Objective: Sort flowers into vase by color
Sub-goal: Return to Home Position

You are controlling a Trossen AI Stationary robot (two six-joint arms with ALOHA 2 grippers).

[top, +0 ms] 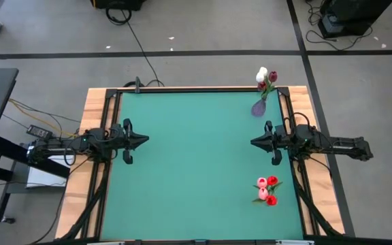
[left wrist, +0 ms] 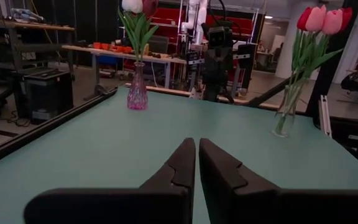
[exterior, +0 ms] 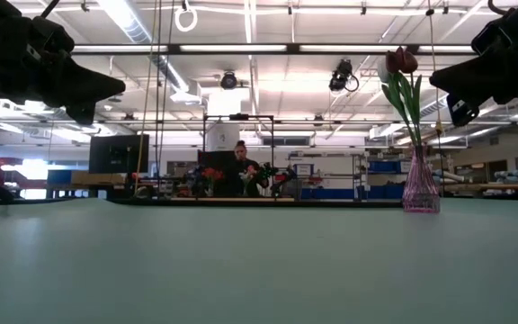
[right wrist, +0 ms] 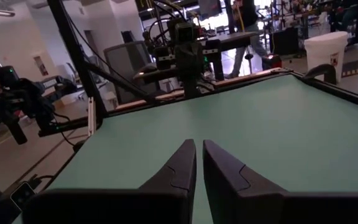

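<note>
A purple glass vase stands at the table's far right corner with white and dark red tulips in it; the left wrist view shows this vase too. A clear vase near the right near edge holds pink and red tulips, which also show from above. My left gripper hovers shut over the table's left side, pointing right. My right gripper hovers shut over the right side between the two vases, pointing left. Neither gripper holds anything.
Green mat covers the table inside a dark frame with wooden borders. A wide stretch of mat lies between the two grippers. In the low view the purple vase stands right of centre, and a person works at a bench far behind.
</note>
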